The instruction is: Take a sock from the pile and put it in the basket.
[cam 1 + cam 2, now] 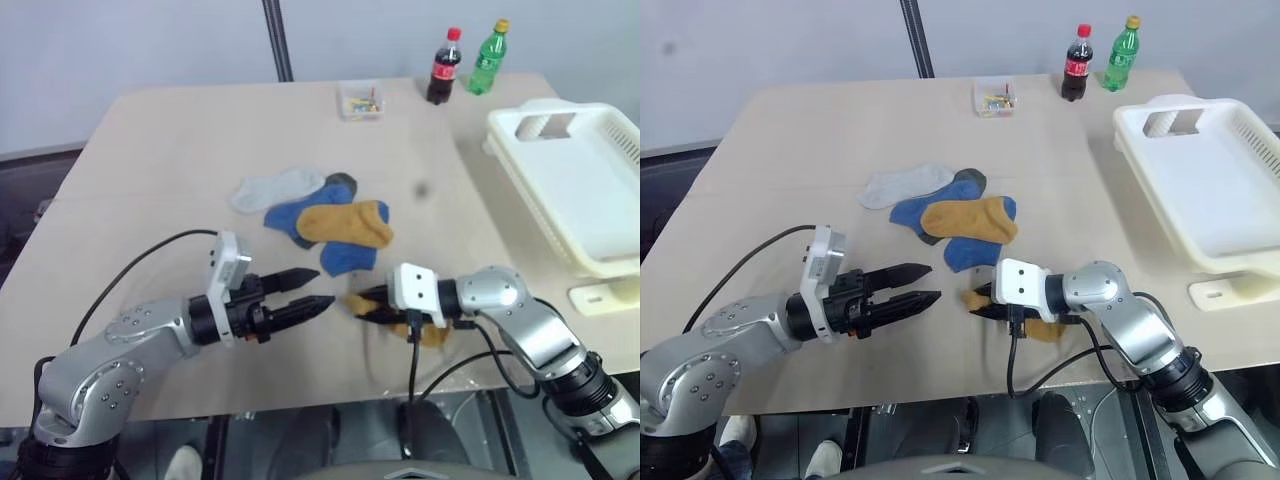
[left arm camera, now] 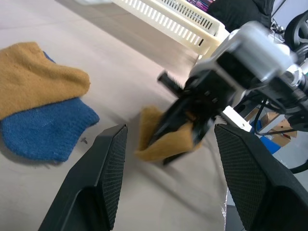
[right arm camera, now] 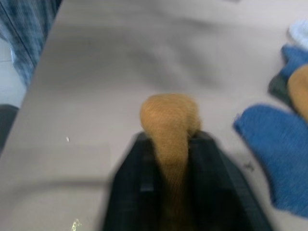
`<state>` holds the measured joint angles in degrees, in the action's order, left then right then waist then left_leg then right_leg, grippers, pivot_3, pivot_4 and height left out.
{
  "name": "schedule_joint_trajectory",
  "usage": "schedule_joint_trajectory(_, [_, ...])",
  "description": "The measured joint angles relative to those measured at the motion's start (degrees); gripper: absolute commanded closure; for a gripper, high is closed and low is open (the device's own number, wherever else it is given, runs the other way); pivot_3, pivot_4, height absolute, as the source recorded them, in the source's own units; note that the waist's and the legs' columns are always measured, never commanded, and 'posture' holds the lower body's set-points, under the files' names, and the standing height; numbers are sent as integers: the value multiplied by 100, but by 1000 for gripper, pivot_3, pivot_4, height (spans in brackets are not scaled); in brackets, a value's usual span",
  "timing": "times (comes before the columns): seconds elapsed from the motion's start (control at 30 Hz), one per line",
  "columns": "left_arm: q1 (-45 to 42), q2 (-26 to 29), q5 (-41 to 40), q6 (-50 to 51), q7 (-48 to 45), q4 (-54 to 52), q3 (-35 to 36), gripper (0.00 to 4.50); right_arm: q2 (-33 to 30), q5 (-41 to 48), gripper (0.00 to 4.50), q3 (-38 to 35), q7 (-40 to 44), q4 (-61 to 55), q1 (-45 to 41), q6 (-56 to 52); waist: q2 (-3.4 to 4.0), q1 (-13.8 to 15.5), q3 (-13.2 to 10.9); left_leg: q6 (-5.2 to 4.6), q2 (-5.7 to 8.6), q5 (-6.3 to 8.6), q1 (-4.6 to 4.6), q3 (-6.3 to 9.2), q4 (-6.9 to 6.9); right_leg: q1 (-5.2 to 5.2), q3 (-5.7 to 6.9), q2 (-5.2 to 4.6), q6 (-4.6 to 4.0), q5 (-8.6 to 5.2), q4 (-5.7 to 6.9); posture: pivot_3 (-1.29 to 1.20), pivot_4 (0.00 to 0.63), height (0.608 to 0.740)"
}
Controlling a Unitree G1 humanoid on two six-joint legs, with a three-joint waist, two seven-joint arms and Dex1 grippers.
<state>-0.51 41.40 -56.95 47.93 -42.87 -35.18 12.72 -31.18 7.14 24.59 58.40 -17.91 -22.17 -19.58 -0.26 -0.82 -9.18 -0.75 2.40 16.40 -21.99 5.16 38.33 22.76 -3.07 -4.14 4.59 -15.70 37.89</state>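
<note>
The sock (image 3: 169, 126), mustard-yellow and soft, is sitting bunched between the right pincer's (image 1: 362, 302) two black fingers, low over the worktop (image 1: 180, 140) near its front edge. The pile (image 1: 320, 215) is lying mid-worktop: a pale grey sock, blue ones, a dark green bit and another mustard one on top. The basket (image 1: 600, 262), white with slotted sides, is standing empty at the right edge.

Bare table (image 1: 170, 160) left of the pile (image 1: 320, 215) and between pile and basket (image 1: 575, 190), free for passing. Near edge crowded: left gripper (image 1: 318, 288) and right gripper (image 1: 362, 303) tip to tip, yellow sock (image 1: 425, 330) lying between. Bottles (image 1: 465, 62) and small box (image 1: 360, 100) along the far edge.
</note>
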Motion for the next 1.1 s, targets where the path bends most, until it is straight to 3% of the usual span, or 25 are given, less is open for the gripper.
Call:
schedule_joint_trajectory(0.1, [-1, 8, -2, 2, -15, 0, 0, 1377, 13, 13, 857, -9, 9, 8, 22, 81, 0, 0, 0, 0, 0, 0, 0, 0, 0, 0, 0, 0, 0, 0, 0, 0, 150, 740])
schedule_joint_trajectory(0.23, [-1, 13, -6, 9, -23, 1, 0, 1377, -51, 379, 857, -90, 173, -211, 270, -2, -1, 1, 0, 0, -1, 0, -1, 0, 0, -1, 0, -1, 0, 0, -1, 0, 150, 740])
schedule_joint_trajectory(0.4, [-5, 45, -3, 15, -52, 3, -13, 1377, -343, 910, 857, -698, 116, -526, 533, -461, -1, 12, 0, -1, 0, 1, 0, 2, 0, -3, 2, -2, 0, 0, -2, 0, 150, 740])
schedule_joint_trajectory(0.7, [-42, 94, 3, 15, -79, 50, -39, 1377, -1769, 966, 857, -1116, 637, -479, 1037, -705, -1, -19, -2, -15, -5, 9, 3, -4, -2, -4, -2, 2, 0, 0, -2, 0, 150, 740])
schedule_joint_trajectory(0.87, [-79, 97, 63, 12, -119, 105, -146, 1377, -1857, 181, 857, -759, 622, 29, 894, 246, -6, -6, 0, -3, -3, 1, 5, -6, 1, -10, -2, 2, 0, 0, -3, 0, 150, 740])
schedule_joint_trajectory(1.1, [-109, 94, 66, 9, -129, 109, -160, 1377, -1724, -206, 857, -682, 561, 876, 403, 1320, -10, -1, 1, -2, -3, 1, 18, -3, 3, -23, 1, 1, 1, 1, 2, 0, 150, 740])
